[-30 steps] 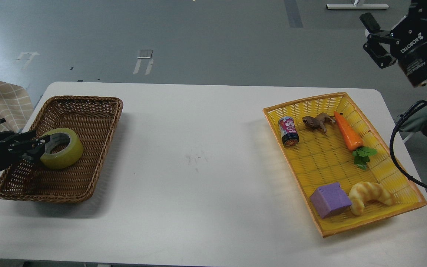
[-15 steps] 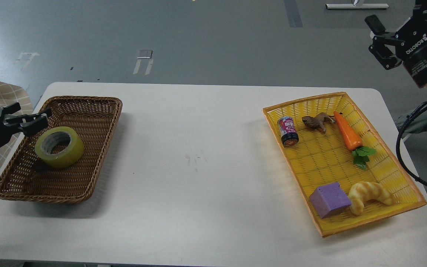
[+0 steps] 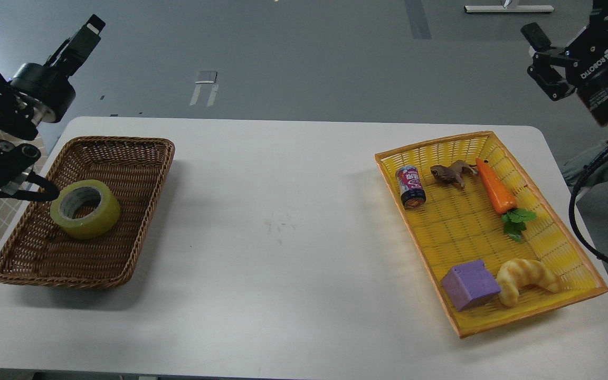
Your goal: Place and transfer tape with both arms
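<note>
A white table (image 3: 293, 253) fills most of the frame. On its right side sits a yellow tray (image 3: 573, 248) holding a carrot (image 3: 495, 186), a purple cube (image 3: 470, 285), a croissant (image 3: 525, 278), a small can (image 3: 411, 186) and a brown toy animal (image 3: 450, 173). On the left side sits a brown wicker basket (image 3: 124, 158).

The tape (image 3: 85, 209) lies flat in the basket, toward its left wall, hole facing up. It is a wide roll of translucent yellowish-green film around a grey-white inner ring, and nothing grips it.

A second ago the left claw pinched the roll's near wall inside the basket; half a second ago it had let go and hung just above the basket's left rim. Now the left claw (image 3: 88, 30) is raised to the upper left of the frame, over the floor beyond the table. It is seen edge-on, so I cannot tell whether its fingers are spread or pressed together. The roll has barely shifted since its release.

The tape lies well below and slightly right of the left claw, well apart from it; only a dark arm link and cable reach the basket's left rim beside the roll.

The right claw (image 3: 537, 58) sits in the upper right corner, fingers spread and holding nothing, far from the tape, a little farther right than before.
</note>
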Available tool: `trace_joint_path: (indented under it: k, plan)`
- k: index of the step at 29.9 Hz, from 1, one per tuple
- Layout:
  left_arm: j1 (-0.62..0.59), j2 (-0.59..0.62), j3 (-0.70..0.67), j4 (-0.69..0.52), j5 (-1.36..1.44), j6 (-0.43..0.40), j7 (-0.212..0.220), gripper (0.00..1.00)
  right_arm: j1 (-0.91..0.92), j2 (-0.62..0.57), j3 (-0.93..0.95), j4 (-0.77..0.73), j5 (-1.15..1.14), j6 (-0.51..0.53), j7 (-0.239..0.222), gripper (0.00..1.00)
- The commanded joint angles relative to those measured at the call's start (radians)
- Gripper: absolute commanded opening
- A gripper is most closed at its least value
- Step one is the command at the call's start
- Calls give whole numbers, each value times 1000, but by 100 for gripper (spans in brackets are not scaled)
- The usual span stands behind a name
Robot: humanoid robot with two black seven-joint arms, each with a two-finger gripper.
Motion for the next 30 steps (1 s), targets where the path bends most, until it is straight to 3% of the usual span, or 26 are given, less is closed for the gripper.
trace_joint_path:
  k: [1, 7, 8, 10, 12, 13, 15, 17, 21, 23, 24, 28, 30]
  plan:
    - [-56, -48, -4, -25, -104, 0, 0, 98, 0, 1, 0, -6, -8, 0, 2, 100]
    - [-133, -154, -87, -51, -255, -26, 0, 98, 4, 14, 6, 2, -3, -3, 12, 100]
    - [-134, -166, -114, -65, -288, -53, 32, 98, 4, 14, 6, 4, -3, -3, 12, 100]
    - [-136, -171, -150, -82, -313, -127, 85, 98, 4, 23, 7, 5, -5, -12, 12, 100]
    - [-137, -168, -174, -106, -318, -283, 137, 98, 11, 38, 9, 2, -5, -15, 12, 100]
    - [-137, -168, -175, -106, -318, -284, 137, 98, 11, 38, 9, 2, -5, -15, 12, 100]
    - [-136, -163, -219, -122, -324, -462, 161, 98, 12, 40, 10, 2, -7, -18, 12, 100]
    - [-133, -162, -260, -148, -325, -547, 178, 98, 15, 40, 10, 4, -5, -18, 12, 100]
    - [-121, -156, -332, -258, -329, -560, 215, 98, 23, 41, 13, 7, -5, -20, 12, 100]
    - [6, -174, -523, -411, -326, -511, 230, 98, 40, 43, 13, 4, -7, -23, 12, 100]
    - [99, -195, -605, -472, -324, -491, 262, 98, 47, 44, 10, 1, -8, -28, 12, 100]
    - [232, -261, -704, -553, -292, -481, 379, 98, 87, 44, 3, -7, -10, -29, 5, 100]
    - [278, -294, -760, -561, -244, -481, 372, 98, 103, 46, 1, -12, -11, -29, 5, 100]
